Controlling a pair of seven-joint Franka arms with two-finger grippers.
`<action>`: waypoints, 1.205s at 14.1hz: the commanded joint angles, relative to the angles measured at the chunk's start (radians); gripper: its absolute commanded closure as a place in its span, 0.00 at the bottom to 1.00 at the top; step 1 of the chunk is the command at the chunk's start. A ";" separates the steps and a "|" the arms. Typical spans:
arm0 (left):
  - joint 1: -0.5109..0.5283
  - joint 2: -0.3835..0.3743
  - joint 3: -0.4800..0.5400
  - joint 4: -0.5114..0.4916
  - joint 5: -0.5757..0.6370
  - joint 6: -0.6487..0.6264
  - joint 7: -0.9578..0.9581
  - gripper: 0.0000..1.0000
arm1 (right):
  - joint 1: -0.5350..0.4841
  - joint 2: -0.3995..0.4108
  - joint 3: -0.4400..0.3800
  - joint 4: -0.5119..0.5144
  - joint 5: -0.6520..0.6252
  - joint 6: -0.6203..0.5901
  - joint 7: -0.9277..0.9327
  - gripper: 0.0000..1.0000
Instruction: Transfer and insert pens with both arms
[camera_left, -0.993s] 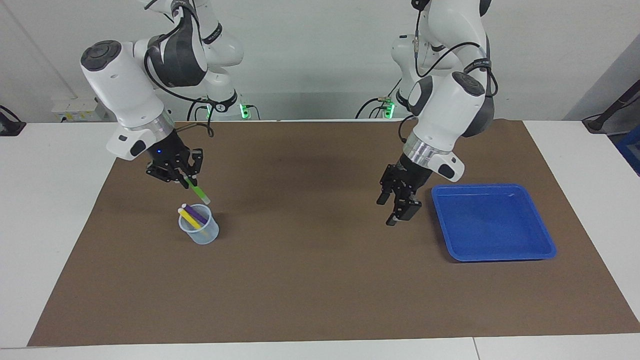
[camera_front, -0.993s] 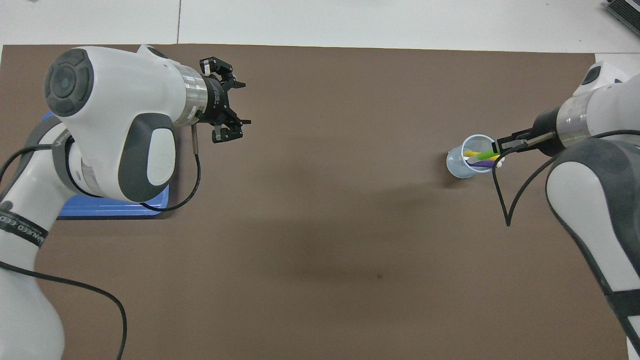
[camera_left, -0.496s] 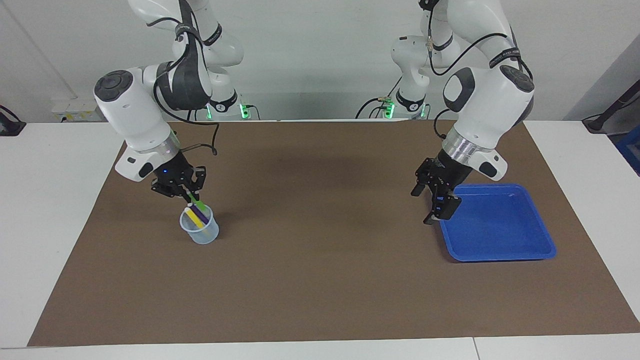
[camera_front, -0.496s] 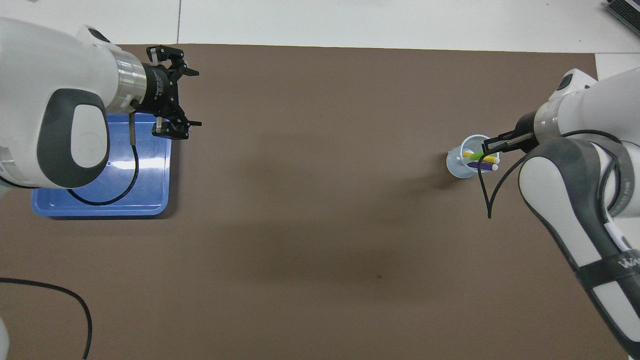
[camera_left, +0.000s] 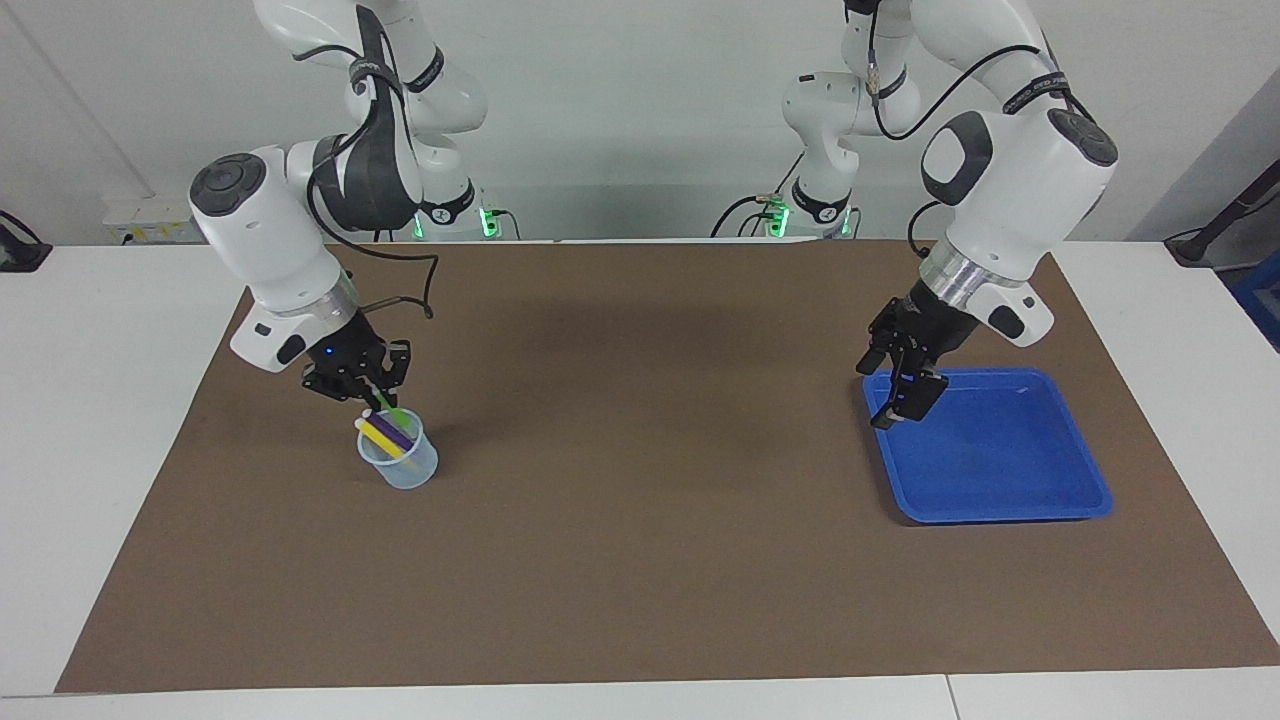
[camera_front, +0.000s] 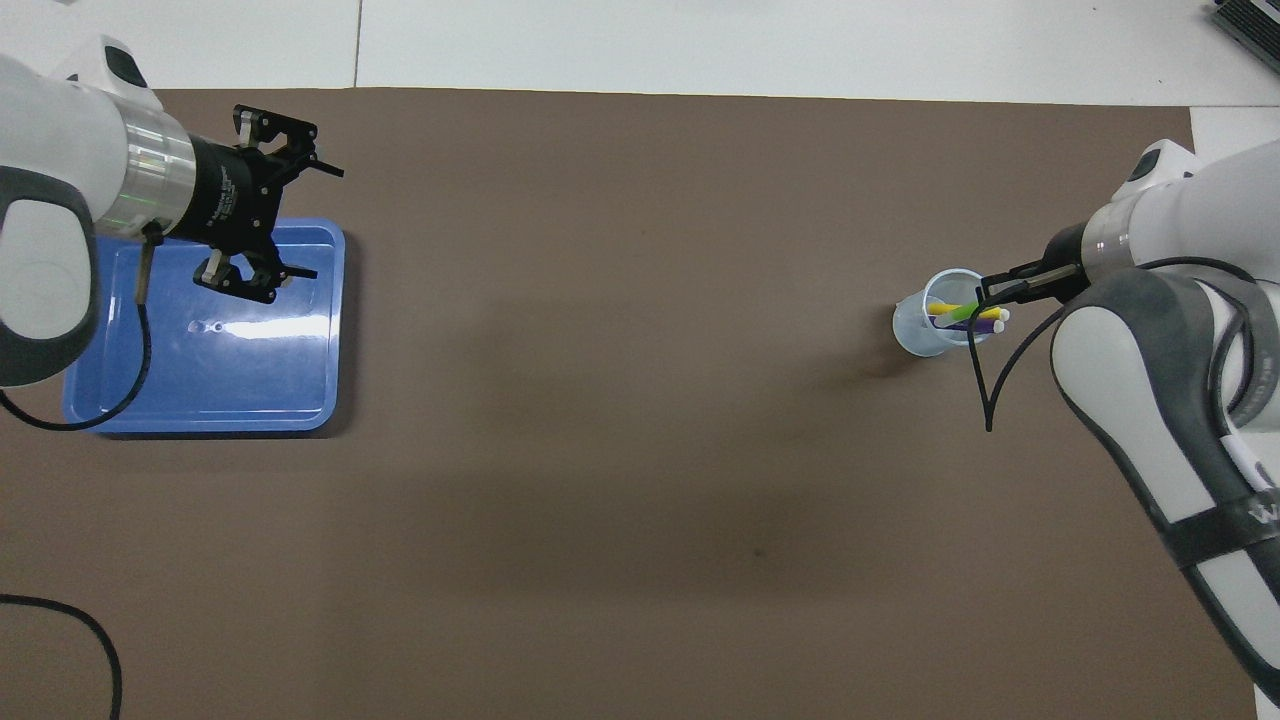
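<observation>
Blue tray (camera_left: 1060, 505) sits on the brown mat (camera_left: 640, 560) at the left arm's end of your table, with nothing in it that you can see. No lettering on the arm bands is clear enough to read. At the right arm's end stands a clear cup (camera_left: 404, 468) holding the yellow pen (camera_left: 378, 437) and purple pen (camera_left: 393, 430), both leaning, pale caps up. Your right gripper (camera_left: 378, 392) is just over the cup's rim, fingers pinched on the green pen (camera_left: 392, 407) — its lower part already reaches inside the cup. Your left gripper (camera_left: 898, 392) hangs over the tray's edge nearest the table's middle — fingers spread wide, holding nothing.
</observation>
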 joint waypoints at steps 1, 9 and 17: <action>0.031 -0.037 0.001 -0.006 0.049 -0.092 0.162 0.00 | -0.009 -0.004 0.012 -0.029 -0.021 0.038 0.025 0.92; 0.034 -0.082 0.001 -0.004 0.217 -0.261 0.573 0.00 | -0.009 -0.004 0.012 -0.041 -0.021 0.040 0.107 0.00; 0.032 -0.135 0.001 -0.012 0.287 -0.391 0.875 0.00 | -0.035 -0.150 0.004 0.037 -0.061 -0.205 0.108 0.00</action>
